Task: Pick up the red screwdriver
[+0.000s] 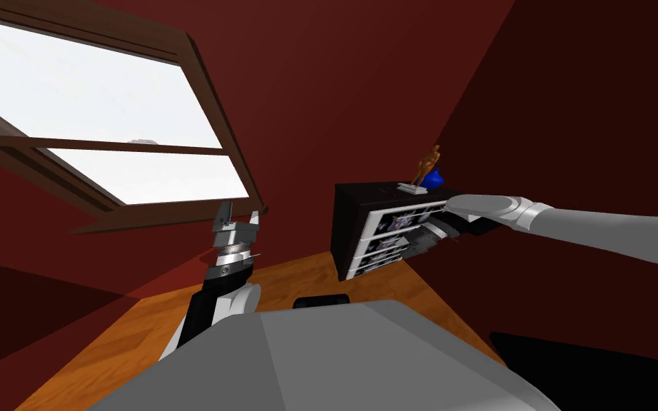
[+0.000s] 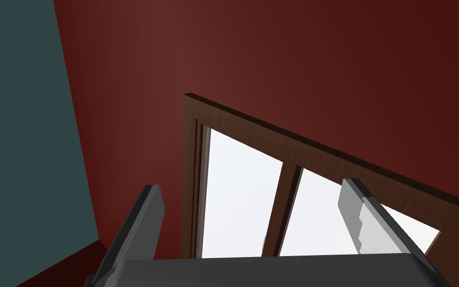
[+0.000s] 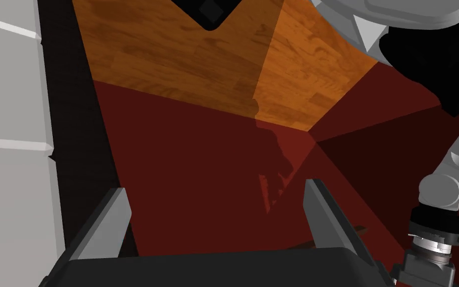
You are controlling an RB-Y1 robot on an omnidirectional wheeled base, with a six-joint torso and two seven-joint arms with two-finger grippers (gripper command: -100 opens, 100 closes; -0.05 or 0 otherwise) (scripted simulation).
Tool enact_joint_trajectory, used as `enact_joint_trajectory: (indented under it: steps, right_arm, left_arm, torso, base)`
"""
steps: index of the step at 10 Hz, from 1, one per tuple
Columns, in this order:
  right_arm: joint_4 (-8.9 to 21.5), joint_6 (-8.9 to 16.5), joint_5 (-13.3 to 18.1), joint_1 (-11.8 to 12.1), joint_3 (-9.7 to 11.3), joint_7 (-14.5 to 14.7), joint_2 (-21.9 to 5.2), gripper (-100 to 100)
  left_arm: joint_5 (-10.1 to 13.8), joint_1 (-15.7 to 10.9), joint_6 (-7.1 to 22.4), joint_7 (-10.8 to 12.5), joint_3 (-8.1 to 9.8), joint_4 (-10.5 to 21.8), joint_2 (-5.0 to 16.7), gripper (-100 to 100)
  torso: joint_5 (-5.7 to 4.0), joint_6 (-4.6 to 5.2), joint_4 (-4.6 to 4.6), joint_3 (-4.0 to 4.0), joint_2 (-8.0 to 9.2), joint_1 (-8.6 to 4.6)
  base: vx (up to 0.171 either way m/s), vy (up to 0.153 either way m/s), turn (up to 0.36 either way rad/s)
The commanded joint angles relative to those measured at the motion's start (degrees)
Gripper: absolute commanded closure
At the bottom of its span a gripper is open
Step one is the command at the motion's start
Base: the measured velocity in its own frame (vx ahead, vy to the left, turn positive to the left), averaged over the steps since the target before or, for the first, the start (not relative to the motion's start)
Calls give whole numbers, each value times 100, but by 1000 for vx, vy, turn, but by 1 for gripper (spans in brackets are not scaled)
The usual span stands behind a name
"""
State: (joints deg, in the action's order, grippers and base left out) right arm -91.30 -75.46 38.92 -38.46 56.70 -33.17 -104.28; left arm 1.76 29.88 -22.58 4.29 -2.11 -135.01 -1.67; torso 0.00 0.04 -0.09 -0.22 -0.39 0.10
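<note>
My right arm reaches out to a dark cabinet with white drawer fronts in the room's corner. The right gripper sits low against those fronts. In the right wrist view that gripper is open with nothing between its fingers. It looks past the cabinet's white front and dark side at a dark red wall and wooden floor. My left gripper is raised by the window, and the left wrist view shows it open and empty.
A brown figurine on a white base and a blue object stand on the cabinet top. A large brown-framed window fills the wall to the left. Wooden floor lies between me and the cabinet. Dark red walls close in on the right.
</note>
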Motion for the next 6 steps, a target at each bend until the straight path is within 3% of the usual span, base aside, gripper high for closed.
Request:
enact_joint_trajectory:
  steps: [1,2,3,5,6]
  right_arm:
    - [131,-119,43,-270,128,-43,-286,-100]
    - [131,-119,43,-270,128,-43,-450,-100]
    - [316,-235,147,-525,386,-109,-644,-100]
    - [316,-235,147,-596,386,-109,-908,-100]
    - [492,-341,243,-873,638,-168,-1087,-100]
  left_arm:
    - [0,0,0,0,0,0,0,0]
    - [0,1,0,0,0,0,0,0]
    - [0,0,0,0,1,0,0,0]
    - [0,0,0,0,0,0,0,0]
    - [0,0,0,0,1,0,0,0]
  torso:
    - [0,0,0,0,0,0]
    - [1,3,0,0,2,1]
    - [0,6,4,9,17,-2]
    - [0,3,1,3,6,1]
    - [-1,6,5,11,21,-2]
  base:
    - [95,25,84]
    - [45,18,-19]
    - [86,23,139]
    - [63,19,55]
    - [79,23,143]
